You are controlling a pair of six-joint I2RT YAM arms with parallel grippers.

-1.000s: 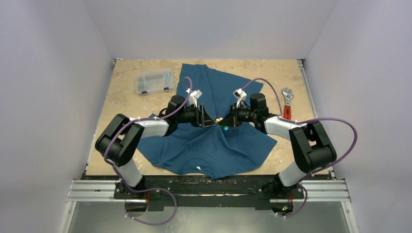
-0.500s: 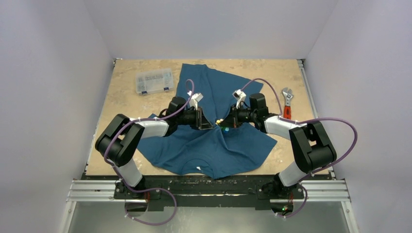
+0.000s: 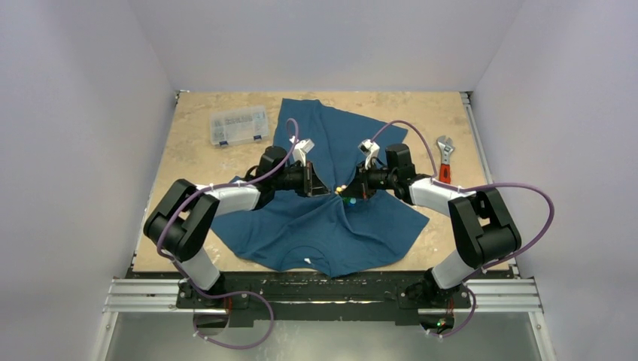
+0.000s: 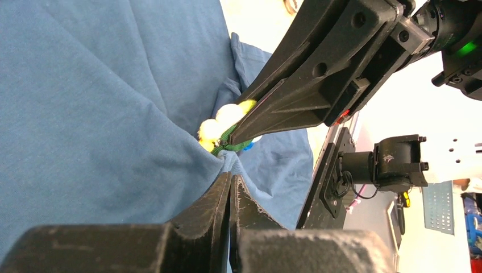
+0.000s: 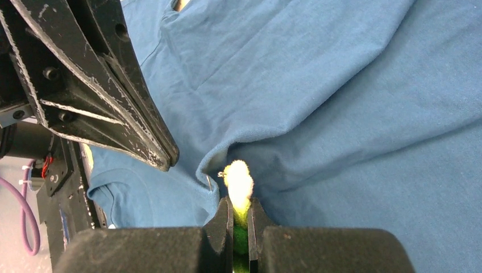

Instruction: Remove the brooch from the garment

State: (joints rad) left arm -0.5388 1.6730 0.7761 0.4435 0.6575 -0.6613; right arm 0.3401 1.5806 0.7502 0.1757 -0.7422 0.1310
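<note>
Right gripper [image 5: 239,219] is clamped on the brooch [image 5: 238,181]. Its two fingers are pressed together over the green lower petals, and the fuzzy yellow part pokes out past the tips. The brooch sits in the middle of the garment [image 3: 331,233], right at the peak of a fold of teal cloth that rises to meet it. From the left wrist camera, the brooch [image 4: 223,129] lies against that fold with no gap I can make out.

Just beside it, the left gripper [image 4: 229,181] has its fingers closed together just short of the shirt's fold, with no fabric between them.

Compared with a second ago, very little has shifted. Seen from above, the left arm's elbow has eased outward a touch and both wrists have crept slightly up the table [image 3: 188,165]. The bright speck of the brooch [image 3: 344,198] stays in nearly the same spot between the two heads.

To my eye the brooch is held but nothing has come loose. The cloth puckers toward the brooch, so I'd guess the pin is still through the weave and the left gripper still needs to get hold of the cloth.

Off to the sides, the red-handled wrench [image 3: 445,162] and the clear parts box [image 3: 239,125] lie well apart from all this.
</note>
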